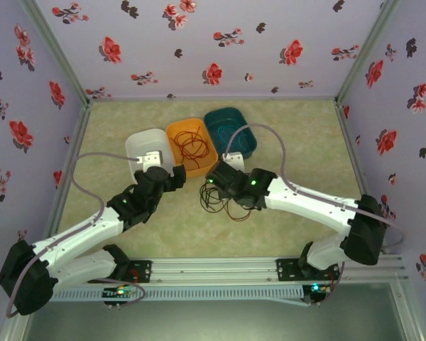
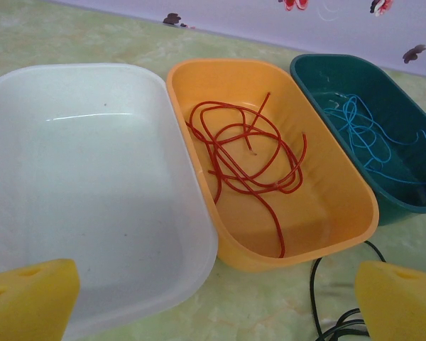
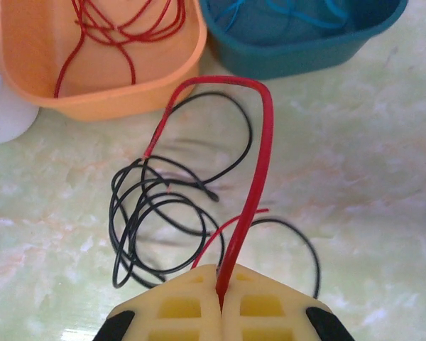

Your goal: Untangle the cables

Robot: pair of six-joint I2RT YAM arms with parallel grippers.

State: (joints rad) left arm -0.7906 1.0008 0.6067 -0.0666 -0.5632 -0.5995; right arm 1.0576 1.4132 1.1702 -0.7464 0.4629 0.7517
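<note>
My right gripper (image 3: 220,285) is shut on a red cable (image 3: 260,156), which arches up from the jaws and drops back into a tangle of black cable (image 3: 153,220) lying on the table. From above, that tangle (image 1: 224,204) sits just below the right gripper (image 1: 214,183). My left gripper (image 2: 216,302) stands open with nothing between its yellow fingers (image 2: 28,298), hovering at the near edge of the bins. A loop of black cable (image 2: 316,284) lies by its right finger. Another red cable (image 2: 241,153) lies coiled in the orange bin, and a blue cable (image 2: 362,131) in the teal bin.
Three bins stand side by side at the back of the table: a white one (image 2: 92,177) with nothing in it, the orange one (image 2: 341,241) and the teal one (image 2: 319,67). Flowered walls close in the table on three sides. Open tabletop lies to the right of the tangle.
</note>
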